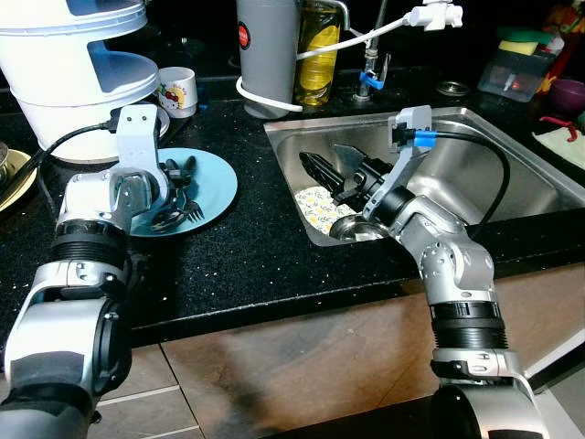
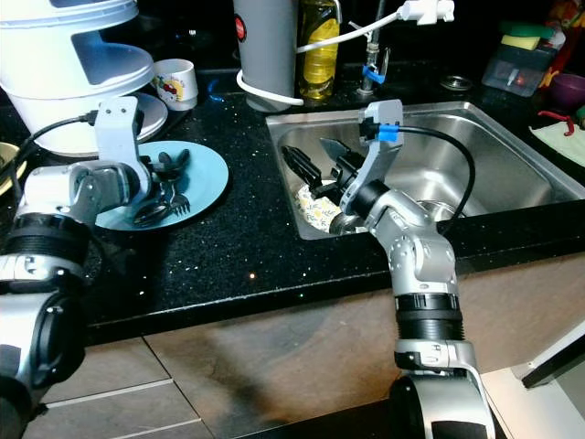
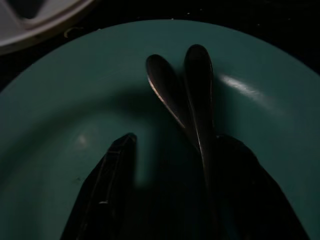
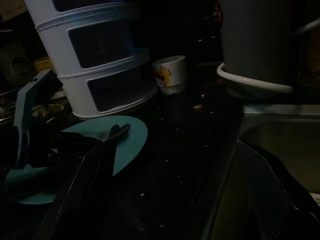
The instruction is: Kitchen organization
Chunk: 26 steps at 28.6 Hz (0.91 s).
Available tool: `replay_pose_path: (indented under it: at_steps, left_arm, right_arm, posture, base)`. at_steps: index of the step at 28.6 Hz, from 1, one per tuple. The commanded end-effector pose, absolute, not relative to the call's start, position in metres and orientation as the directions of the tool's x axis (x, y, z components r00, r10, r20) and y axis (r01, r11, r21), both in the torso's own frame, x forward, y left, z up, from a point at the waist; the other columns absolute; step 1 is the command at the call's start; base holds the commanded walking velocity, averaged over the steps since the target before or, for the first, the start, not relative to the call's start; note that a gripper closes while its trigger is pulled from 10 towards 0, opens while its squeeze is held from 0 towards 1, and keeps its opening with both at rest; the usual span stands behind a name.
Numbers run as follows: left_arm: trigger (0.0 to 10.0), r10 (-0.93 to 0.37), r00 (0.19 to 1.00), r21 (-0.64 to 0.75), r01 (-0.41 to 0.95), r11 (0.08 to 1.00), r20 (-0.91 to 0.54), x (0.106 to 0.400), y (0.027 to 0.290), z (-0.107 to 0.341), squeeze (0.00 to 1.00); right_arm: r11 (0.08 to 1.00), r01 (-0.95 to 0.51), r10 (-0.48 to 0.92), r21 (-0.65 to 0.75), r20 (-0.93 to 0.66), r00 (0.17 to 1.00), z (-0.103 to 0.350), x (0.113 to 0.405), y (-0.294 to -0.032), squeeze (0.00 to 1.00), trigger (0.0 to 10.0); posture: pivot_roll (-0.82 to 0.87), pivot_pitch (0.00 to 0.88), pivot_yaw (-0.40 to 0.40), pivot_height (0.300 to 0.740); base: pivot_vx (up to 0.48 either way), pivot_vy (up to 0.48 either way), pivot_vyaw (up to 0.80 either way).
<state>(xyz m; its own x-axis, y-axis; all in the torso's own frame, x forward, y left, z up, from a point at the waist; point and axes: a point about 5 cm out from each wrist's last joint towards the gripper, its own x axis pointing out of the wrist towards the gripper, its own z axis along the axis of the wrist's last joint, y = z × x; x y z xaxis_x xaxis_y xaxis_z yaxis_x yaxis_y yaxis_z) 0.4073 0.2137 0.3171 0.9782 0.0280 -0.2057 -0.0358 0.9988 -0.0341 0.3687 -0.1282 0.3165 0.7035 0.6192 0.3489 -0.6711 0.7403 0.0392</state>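
A teal plate (image 1: 215, 178) lies on the black counter, left of the sink (image 1: 512, 155). A spoon (image 1: 169, 218) and a fork (image 1: 194, 212) rest on it. My left gripper (image 1: 178, 174) hovers low over the plate, open. Two dark cutlery handles (image 3: 200, 100) lie between its fingers, close against one finger (image 3: 250, 190). My right gripper (image 1: 331, 163) hangs open above the sink's left end, with nothing between its fingers. Under it lie a yellow-patterned plate (image 1: 315, 203) and a metal bowl (image 1: 352, 229).
A white tiered rack (image 1: 82, 64) and a mug (image 1: 176, 91) stand behind the plate. A grey jug (image 1: 265, 55), an oil bottle (image 1: 317, 50) and the tap with its white hose (image 1: 366, 41) line the back. A sponge tub (image 1: 516, 73) sits far right.
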Motion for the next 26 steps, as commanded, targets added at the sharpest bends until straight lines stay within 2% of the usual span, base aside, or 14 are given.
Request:
replay_pose_path:
  at_steps: [1, 3, 6, 7, 8, 19, 26]
  left_arm:
    - [10.0, 0.044, 0.978, -0.003, -0.045, 0.999, -0.203, 0.407, 0.22, 0.319, 0.0]
    - [9.6, 0.048, 0.978, 0.006, -0.048, 0.999, -0.201, 0.407, 0.222, 0.32, 0.0]
    - [9.5, 0.047, 0.979, 0.007, -0.046, 0.999, -0.199, 0.407, 0.224, 0.32, 0.0]
    - [7.6, 0.043, 0.979, 0.003, -0.043, 0.999, -0.199, 0.408, 0.224, 0.32, 0.0]
    - [0.0, 0.042, 0.979, 0.0, -0.043, 0.999, -0.199, 0.408, 0.224, 0.32, 0.0]
    - [0.0, 0.033, 0.981, 0.027, -0.029, 0.999, -0.191, 0.409, 0.226, 0.321, 0.0]
    - [0.0, 0.005, 0.989, -0.022, -0.009, 1.0, -0.15, 0.408, 0.223, 0.334, 0.0]
  right_arm:
    - [0.734, -0.679, 0.629, 0.024, 0.354, 0.693, 0.32, 0.367, -0.128, 0.0, 10.0]
    - [0.736, -0.677, 0.627, 0.024, 0.354, 0.694, 0.321, 0.367, -0.129, 0.0, 10.0]
    - [0.737, -0.675, 0.624, 0.029, 0.354, 0.697, 0.321, 0.367, -0.13, 0.0, 10.0]
    - [0.738, -0.675, 0.623, 0.032, 0.354, 0.698, 0.321, 0.367, -0.131, 0.0, 10.0]
    - [0.738, -0.674, 0.622, 0.035, 0.354, 0.699, 0.321, 0.367, -0.131, 0.0, 10.0]
    - [0.752, -0.658, 0.608, 0.046, 0.336, 0.719, 0.317, 0.369, -0.135, 0.0, 10.0]
    - [0.763, -0.645, 0.596, 0.048, 0.337, 0.729, 0.317, 0.369, -0.136, 0.0, 10.0]
  posture:
    - [0.04, 0.189, 0.013, 0.74]
    - [0.04, 0.182, 0.013, 0.74]
    - [0.04, 0.18, 0.012, 0.74]
    - [0.04, 0.177, 0.011, 0.74]
    - [0.04, 0.177, 0.011, 0.74]
    - [0.04, 0.166, 0.012, 0.74]
    - [0.04, 0.165, 0.014, 0.74]
  base:
    - [0.0, 0.0, 0.0]
    - [0.0, 0.0, 0.0]
    - [0.0, 0.0, 0.0]
    - [0.0, 0.0, 0.0]
    - [0.0, 0.0, 0.0]
    - [0.0, 0.0, 0.0]
    - [0.0, 0.0, 0.0]
